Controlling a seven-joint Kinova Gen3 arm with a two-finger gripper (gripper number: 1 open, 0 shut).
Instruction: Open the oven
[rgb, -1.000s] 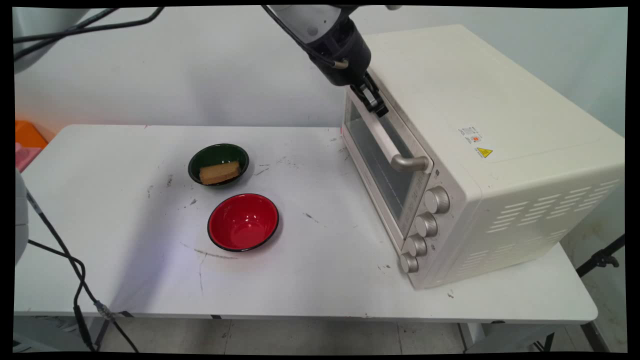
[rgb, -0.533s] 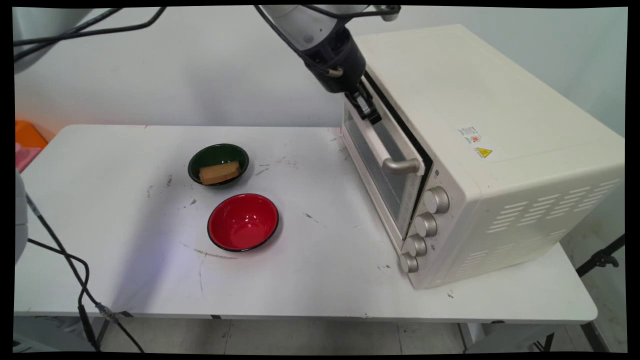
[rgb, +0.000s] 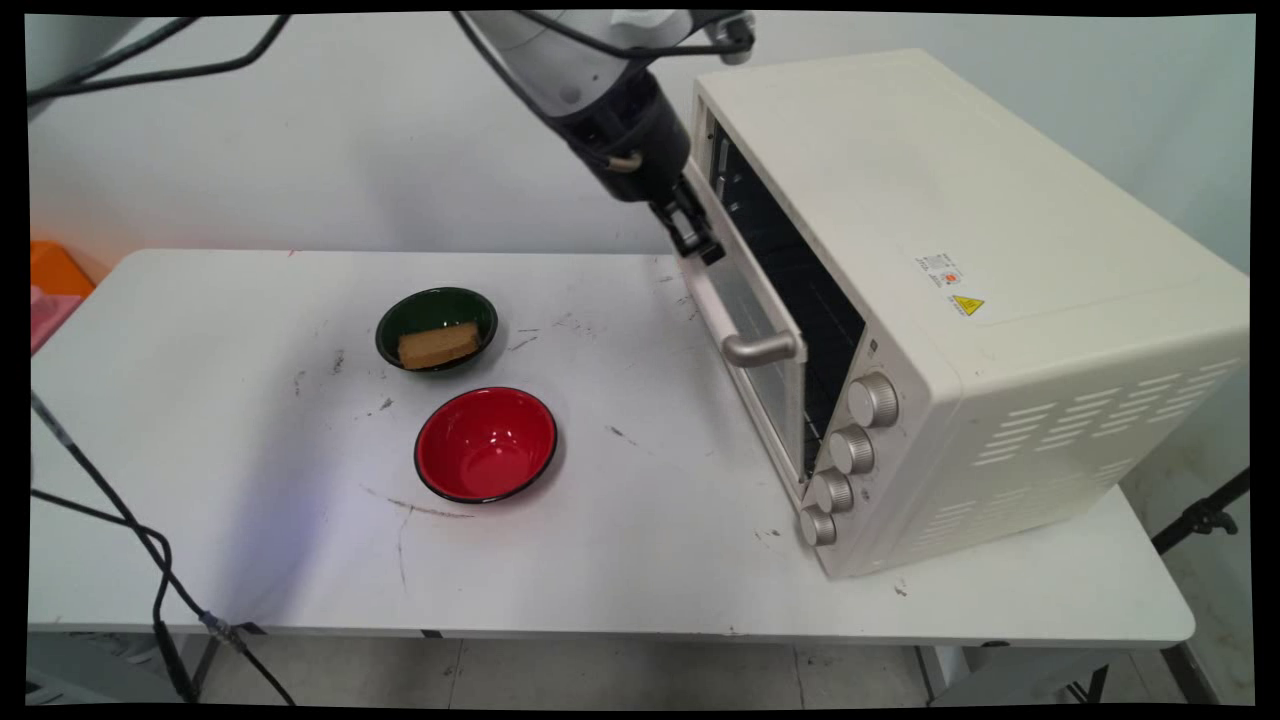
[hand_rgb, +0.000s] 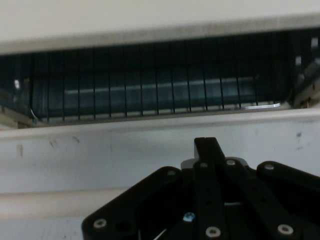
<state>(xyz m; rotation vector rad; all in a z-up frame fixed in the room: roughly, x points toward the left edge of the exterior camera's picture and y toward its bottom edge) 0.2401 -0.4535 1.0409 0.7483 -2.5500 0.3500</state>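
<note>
A cream toaster oven (rgb: 960, 200) stands on the right of the white table (rgb: 250, 560). Its glass door (rgb: 765, 385) hangs partly open, and the dark inside shows behind it. My gripper (rgb: 698, 243) is near the middle of the door's handle (rgb: 760, 348), its fingers shut together and touching the handle bar. In the hand view, the gripper (hand_rgb: 207, 147) points over the door's top edge (hand_rgb: 100, 150) at the wire rack (hand_rgb: 150, 100) inside. The handle bar (hand_rgb: 45, 205) runs behind the linkage.
A dark green bowl (rgb: 437, 305) holds a brown block (rgb: 437, 345) at the table's middle left. A red bowl (rgb: 486, 444) sits just in front of it, with nothing in it. Black cables (rgb: 150, 560) hang at the left edge. Several knobs (rgb: 850, 450) line the oven's front.
The oven door went from shut to partly open. My gripper moved left and down with the handle's middle part.
</note>
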